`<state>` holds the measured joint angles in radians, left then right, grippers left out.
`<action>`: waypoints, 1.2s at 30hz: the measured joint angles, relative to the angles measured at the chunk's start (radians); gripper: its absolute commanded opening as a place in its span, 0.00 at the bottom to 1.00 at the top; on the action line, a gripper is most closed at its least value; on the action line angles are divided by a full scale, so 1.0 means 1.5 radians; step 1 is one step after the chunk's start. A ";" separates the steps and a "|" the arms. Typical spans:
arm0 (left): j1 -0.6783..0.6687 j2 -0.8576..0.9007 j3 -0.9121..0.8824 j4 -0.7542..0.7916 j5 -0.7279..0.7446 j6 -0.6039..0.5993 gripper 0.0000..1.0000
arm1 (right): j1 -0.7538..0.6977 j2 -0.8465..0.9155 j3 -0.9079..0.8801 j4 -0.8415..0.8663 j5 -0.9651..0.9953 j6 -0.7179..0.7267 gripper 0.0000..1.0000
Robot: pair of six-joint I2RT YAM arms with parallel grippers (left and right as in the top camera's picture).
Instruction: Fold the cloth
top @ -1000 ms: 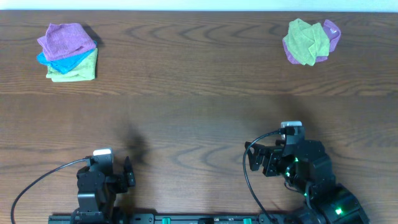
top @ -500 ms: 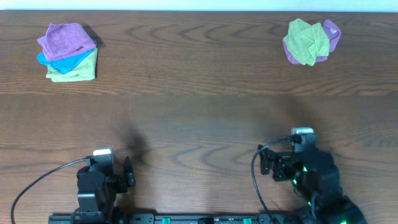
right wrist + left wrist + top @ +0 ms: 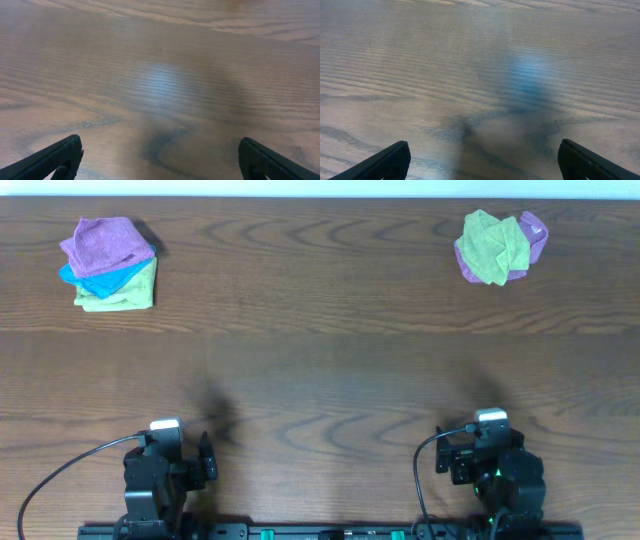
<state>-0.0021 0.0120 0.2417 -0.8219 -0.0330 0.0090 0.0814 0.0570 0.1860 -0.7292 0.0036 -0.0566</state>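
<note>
Left end effector (image 3: 485, 161) has its fingers spread wide over bare bench (image 3: 320, 360), nothing between them. Right end effector (image 3: 160, 159) is the same, both low at the near edge. The purple cloth (image 3: 105, 245) is way off in the far-left corner, folded on top of a blue cloth (image 3: 100, 282) and a yellow-green cloth (image 3: 125, 292). It's twisted a bit against those two and pretty much squarish, so no clear long axis.

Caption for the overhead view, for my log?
Left gripper and right gripper open at the near edge; folded purple cloth tops the far-left stack, crumpled pile far right.
</note>
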 measured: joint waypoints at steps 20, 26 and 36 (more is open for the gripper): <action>0.000 0.000 0.000 0.000 0.000 0.000 0.95 | -0.021 -0.027 -0.008 -0.002 -0.010 -0.040 0.99; 0.000 0.000 0.000 0.000 0.000 0.000 0.95 | -0.021 -0.027 -0.008 -0.001 -0.010 -0.040 0.99; 0.000 0.000 0.000 0.000 0.000 0.000 0.95 | -0.021 -0.027 -0.008 -0.001 -0.010 -0.039 0.99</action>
<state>-0.0021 0.0120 0.2417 -0.8219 -0.0330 0.0090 0.0498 0.0166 0.1745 -0.7307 -0.0116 -0.1158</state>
